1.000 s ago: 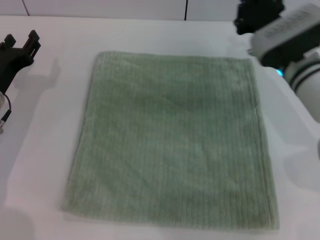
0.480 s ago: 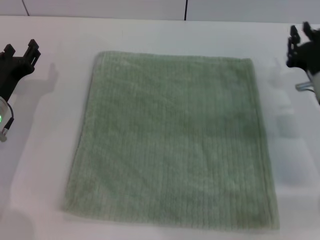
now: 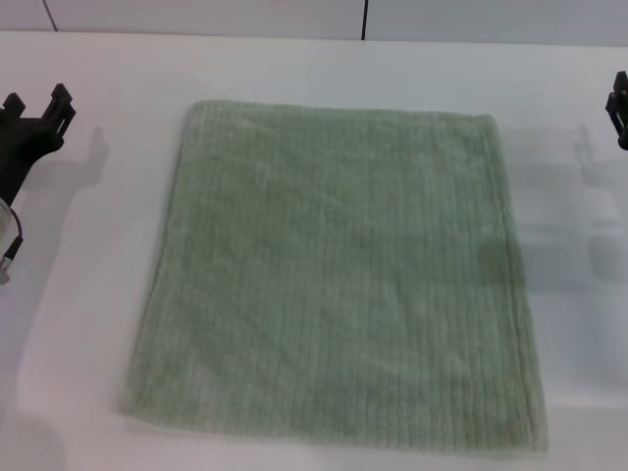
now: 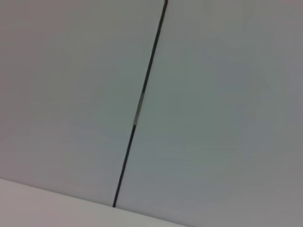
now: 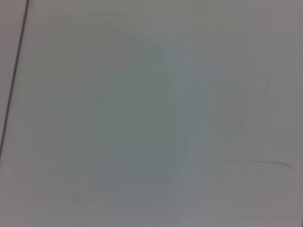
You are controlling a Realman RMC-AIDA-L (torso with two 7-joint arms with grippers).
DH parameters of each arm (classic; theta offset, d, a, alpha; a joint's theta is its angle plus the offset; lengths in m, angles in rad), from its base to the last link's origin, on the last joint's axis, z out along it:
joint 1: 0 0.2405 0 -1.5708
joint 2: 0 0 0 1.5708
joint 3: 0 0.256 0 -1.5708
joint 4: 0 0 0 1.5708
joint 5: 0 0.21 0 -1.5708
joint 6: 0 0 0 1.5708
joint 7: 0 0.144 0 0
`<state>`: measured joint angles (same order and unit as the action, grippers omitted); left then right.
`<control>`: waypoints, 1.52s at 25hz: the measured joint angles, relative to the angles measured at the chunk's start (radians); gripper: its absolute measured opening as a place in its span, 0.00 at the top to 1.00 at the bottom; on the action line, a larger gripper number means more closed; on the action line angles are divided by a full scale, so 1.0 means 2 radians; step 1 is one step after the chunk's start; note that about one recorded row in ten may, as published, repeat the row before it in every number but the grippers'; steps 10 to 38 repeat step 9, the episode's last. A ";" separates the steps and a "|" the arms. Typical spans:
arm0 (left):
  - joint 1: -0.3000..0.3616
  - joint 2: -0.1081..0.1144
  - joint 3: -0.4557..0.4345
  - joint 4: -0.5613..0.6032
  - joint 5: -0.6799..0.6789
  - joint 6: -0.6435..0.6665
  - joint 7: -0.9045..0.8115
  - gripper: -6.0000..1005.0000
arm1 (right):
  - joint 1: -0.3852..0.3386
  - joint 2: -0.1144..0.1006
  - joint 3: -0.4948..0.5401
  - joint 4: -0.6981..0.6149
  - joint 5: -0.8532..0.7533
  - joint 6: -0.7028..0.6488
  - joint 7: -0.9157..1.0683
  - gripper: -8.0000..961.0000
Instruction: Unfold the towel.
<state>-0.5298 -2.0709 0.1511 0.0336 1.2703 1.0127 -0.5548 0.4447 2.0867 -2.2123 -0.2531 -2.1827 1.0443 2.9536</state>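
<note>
The towel (image 3: pixel 339 270) lies spread out flat on the white table (image 3: pixel 88 294) in the head view, a pale sage-green ribbed square with all its corners showing. My left gripper (image 3: pixel 37 100) hangs at the far left, off the cloth and well apart from its edge, open with nothing between its two black fingers. Only a small black part of my right gripper (image 3: pixel 620 106) shows at the far right edge, clear of the towel. Neither wrist view shows the towel or any fingers.
Bare white tabletop surrounds the cloth on every side. A light wall with a dark vertical seam (image 3: pixel 364 20) stands behind the table; the left wrist view faces that seam (image 4: pixel 137 109), and the right wrist view faces a plain pale surface.
My right arm has pulled away from the towel's far right corner, out to the right edge of the view. The left gripper shifted slightly left. The towel has not moved.
</note>
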 joint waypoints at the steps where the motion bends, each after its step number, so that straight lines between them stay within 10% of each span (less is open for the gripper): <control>1: 0.000 0.000 -0.010 -0.002 0.000 0.000 0.013 0.34 | 0.000 0.000 0.006 -0.003 0.000 0.001 0.000 0.41; 9: 0.001 0.000 -0.052 -0.019 0.000 0.004 0.073 0.34 | 0.001 0.000 0.009 -0.010 0.001 0.010 0.000 0.24; 38: 0.001 0.000 -0.052 -0.019 0.000 0.004 0.073 0.34 | 0.001 0.000 0.009 -0.010 0.001 0.010 0.000 0.24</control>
